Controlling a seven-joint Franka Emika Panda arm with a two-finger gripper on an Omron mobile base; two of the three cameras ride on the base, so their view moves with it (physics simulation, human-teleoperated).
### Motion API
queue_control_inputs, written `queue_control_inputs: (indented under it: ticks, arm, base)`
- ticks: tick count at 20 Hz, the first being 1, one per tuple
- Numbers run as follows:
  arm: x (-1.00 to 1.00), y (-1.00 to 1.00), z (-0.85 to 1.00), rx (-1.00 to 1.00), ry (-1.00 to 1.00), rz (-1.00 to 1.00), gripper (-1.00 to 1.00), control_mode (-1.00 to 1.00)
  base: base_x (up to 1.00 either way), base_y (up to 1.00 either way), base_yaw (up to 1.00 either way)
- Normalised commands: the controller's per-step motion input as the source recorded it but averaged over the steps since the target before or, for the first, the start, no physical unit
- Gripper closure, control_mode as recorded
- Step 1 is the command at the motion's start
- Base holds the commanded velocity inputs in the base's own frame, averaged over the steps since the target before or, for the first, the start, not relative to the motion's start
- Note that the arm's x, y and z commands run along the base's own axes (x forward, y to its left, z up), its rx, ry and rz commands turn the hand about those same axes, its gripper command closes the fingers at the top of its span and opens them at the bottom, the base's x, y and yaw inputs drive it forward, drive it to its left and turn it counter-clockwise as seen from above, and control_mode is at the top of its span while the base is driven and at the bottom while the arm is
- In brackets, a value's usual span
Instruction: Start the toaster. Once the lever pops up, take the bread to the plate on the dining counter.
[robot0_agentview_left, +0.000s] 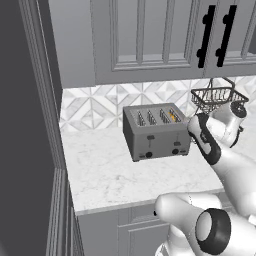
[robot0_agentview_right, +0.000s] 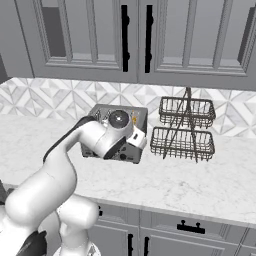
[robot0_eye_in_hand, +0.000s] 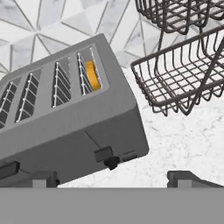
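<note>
Toaster (robot0_agentview_left: 156, 131) sits mid-frame in your left base view, on the marble worktop (robot0_agentview_left: 110, 175) near the tiled backsplash (robot0_agentview_left: 95, 107). Its long axis runs left to right across the frame, roughly along the wall, and its front face with the two slide levers and two knobs looks toward the lower edge, turned a little to the right. Four slots open upward; bread (robot0_agentview_left: 173, 116) shows as an orange-tan sliver in the rightmost slot. In your hand view the toaster body slants from lower left up to centre, with the bread in the slot nearest the upper middle and a dark lever (robot0_eye_in_hand: 103, 154) low on the front face, just above the finger tips. Gripper (robot0_eye_in_hand: 113, 177) stands with its tips spread wide apart, one at lower left and one at lower right, holding nothing. Two-tier wire basket rack (robot0_agentview_right: 183, 129) stands just beside the toaster, at right of centre in your right base view.
</note>
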Motion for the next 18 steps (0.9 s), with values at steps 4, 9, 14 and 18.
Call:
queue_control_inputs:
  ticks: [4, 9, 14, 18]
  arm:
    - [0.00, 0.23, 0.98, -0.06, 0.00, 0.06, -1.00, -1.00]
    - [-0.02, 0.36, 0.75, -0.11, 0.00, 0.08, -1.00, -1.00]
    - [-0.02, 0.17, 0.18, -0.14, 0.00, 0.06, -1.00, -1.00]
    - [-0.08, 0.00, 0.20, -0.09, -0.05, 0.01, -1.00, -1.00]
  base:
    - [0.00, 0.00, 0.00]
    - [0.00, 0.00, 0.00]
    - [0.00, 0.00, 0.00]
    - [0.00, 0.00, 0.00]
